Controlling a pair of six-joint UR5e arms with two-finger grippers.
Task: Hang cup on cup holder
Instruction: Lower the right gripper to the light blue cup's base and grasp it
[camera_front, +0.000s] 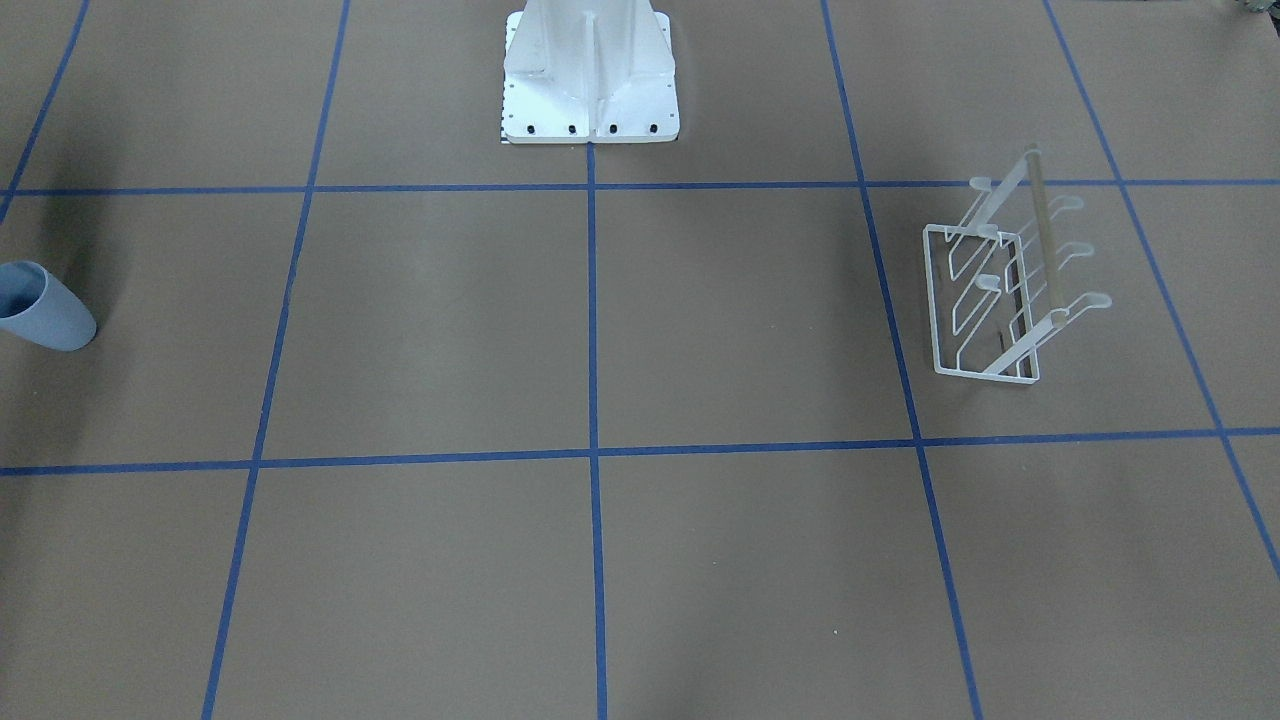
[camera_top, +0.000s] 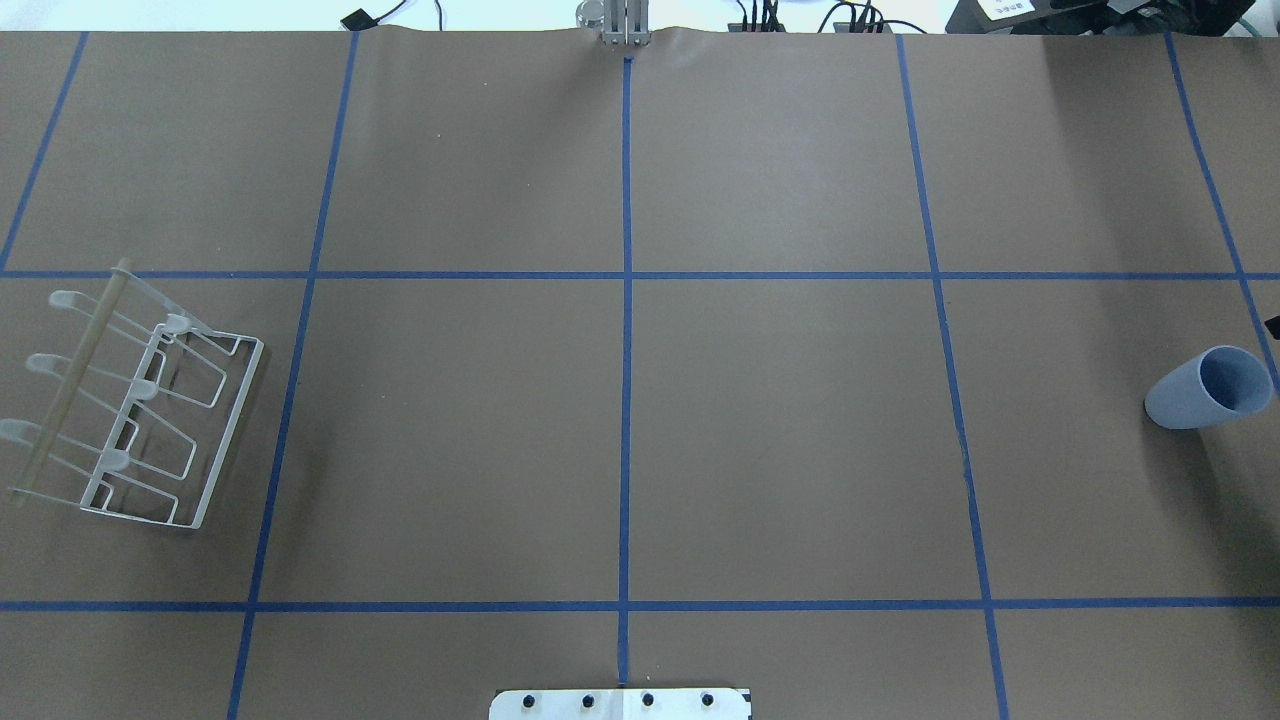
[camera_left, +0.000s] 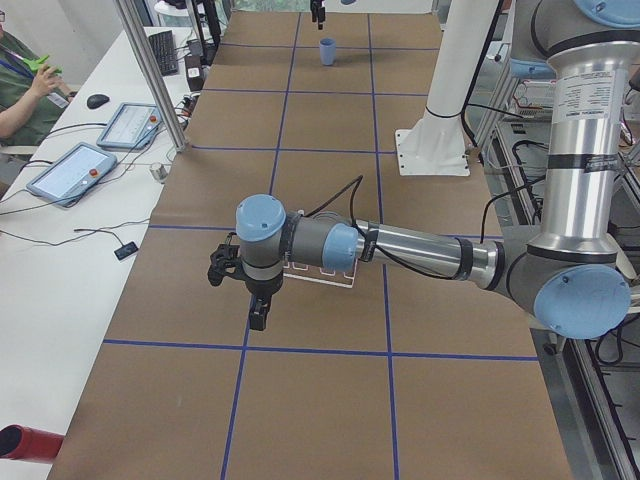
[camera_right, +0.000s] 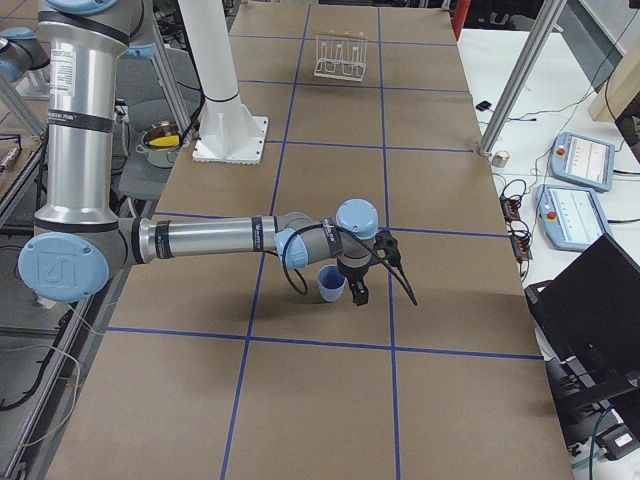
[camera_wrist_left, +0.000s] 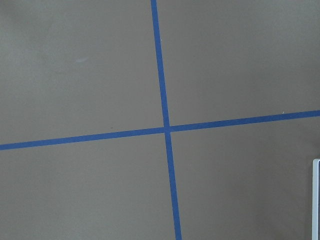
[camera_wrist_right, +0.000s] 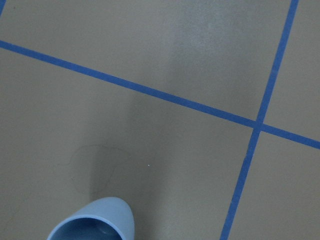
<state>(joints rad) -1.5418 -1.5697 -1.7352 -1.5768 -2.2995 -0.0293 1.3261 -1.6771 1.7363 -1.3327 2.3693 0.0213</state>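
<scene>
The pale blue-grey cup (camera_top: 1205, 388) stands upright with its mouth up at the table's right end; it also shows in the front view (camera_front: 45, 308) and at the bottom of the right wrist view (camera_wrist_right: 95, 224). The white wire cup holder (camera_top: 140, 410) with its wooden rod stands at the left end, also in the front view (camera_front: 1000, 290). My right gripper (camera_right: 358, 291) points down right beside the cup (camera_right: 330, 284). My left gripper (camera_left: 258, 315) points down just in front of the holder (camera_left: 320, 272). I cannot tell whether either gripper is open or shut.
The white robot pedestal (camera_front: 590, 75) stands at the table's middle on the robot's side. Blue tape lines divide the brown table. Tablets (camera_left: 70, 170) and cables lie on the side bench, where an operator (camera_left: 20, 95) sits.
</scene>
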